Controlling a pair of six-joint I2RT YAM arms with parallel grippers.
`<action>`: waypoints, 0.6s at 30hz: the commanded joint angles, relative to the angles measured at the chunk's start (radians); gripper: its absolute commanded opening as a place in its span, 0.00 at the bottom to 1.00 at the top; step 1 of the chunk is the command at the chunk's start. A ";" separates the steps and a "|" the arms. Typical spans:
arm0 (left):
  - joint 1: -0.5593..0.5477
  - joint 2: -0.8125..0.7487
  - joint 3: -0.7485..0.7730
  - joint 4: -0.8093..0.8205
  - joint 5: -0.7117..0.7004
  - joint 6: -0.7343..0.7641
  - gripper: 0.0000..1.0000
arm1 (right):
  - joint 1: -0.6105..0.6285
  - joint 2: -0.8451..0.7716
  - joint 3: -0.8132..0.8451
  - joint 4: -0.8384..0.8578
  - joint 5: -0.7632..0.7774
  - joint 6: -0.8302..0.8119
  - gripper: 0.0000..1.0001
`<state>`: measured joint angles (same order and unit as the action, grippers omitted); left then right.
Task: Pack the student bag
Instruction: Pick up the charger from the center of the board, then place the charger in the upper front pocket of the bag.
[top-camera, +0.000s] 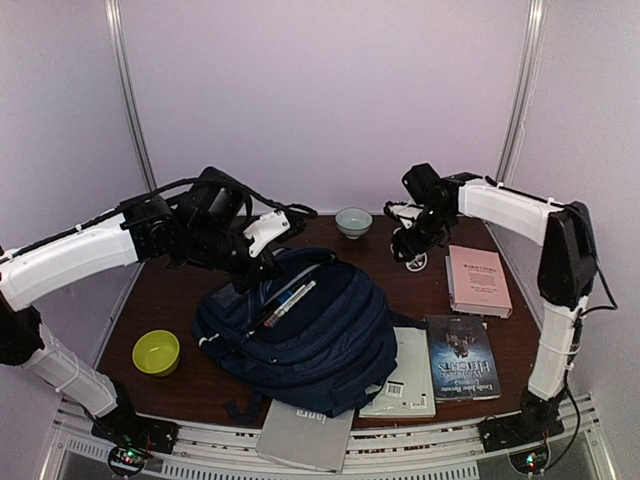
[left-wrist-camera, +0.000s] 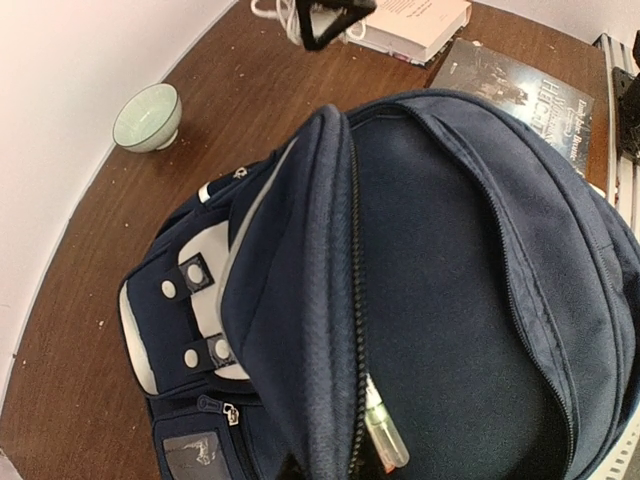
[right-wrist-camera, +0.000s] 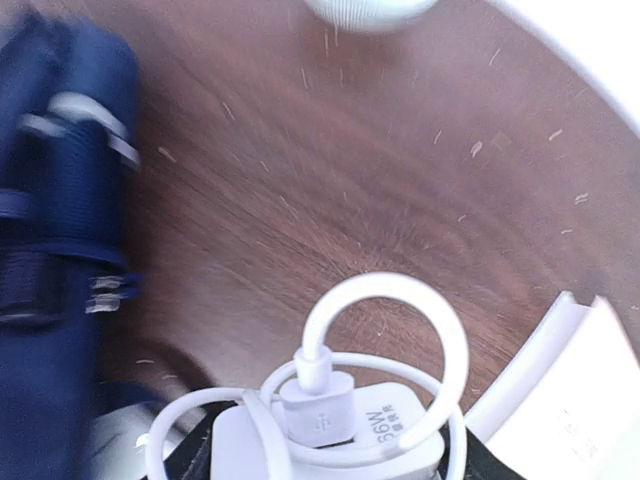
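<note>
The soft, limp navy blue fabric backpack (top-camera: 300, 335) slumps mid-table, mouth open. It is best held by its zip rim. The left gripper (top-camera: 258, 266) is pinched shut, seemingly on that rim, while the right gripper (top-camera: 412, 250) clasps a white charger block (right-wrist-camera: 340, 430) with its cable coiled around it.

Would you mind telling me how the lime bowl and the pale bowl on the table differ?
Colour: the lime bowl is bright yellow-green, the pale bowl whitish with a faint green tint. Place: the lime bowl sits near the front left, beside the backpack; the pale bowl sits at the far edge by the wall, beyond the backpack. Both stand upright on the table and look empty.
</note>
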<state>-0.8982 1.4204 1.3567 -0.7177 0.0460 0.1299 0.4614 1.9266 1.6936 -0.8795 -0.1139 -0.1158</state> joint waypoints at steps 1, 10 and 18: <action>0.016 -0.030 -0.007 0.126 -0.007 0.011 0.00 | 0.046 -0.254 -0.106 0.117 -0.111 0.090 0.35; 0.018 -0.031 -0.008 0.126 -0.006 -0.011 0.00 | 0.331 -0.572 -0.467 0.741 -0.463 0.301 0.35; 0.019 -0.057 -0.017 0.130 0.006 -0.020 0.00 | 0.569 -0.456 -0.438 0.748 -0.275 0.112 0.38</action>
<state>-0.8955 1.4170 1.3453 -0.7048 0.0490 0.1104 1.0073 1.4170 1.2125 -0.1802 -0.4965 0.0681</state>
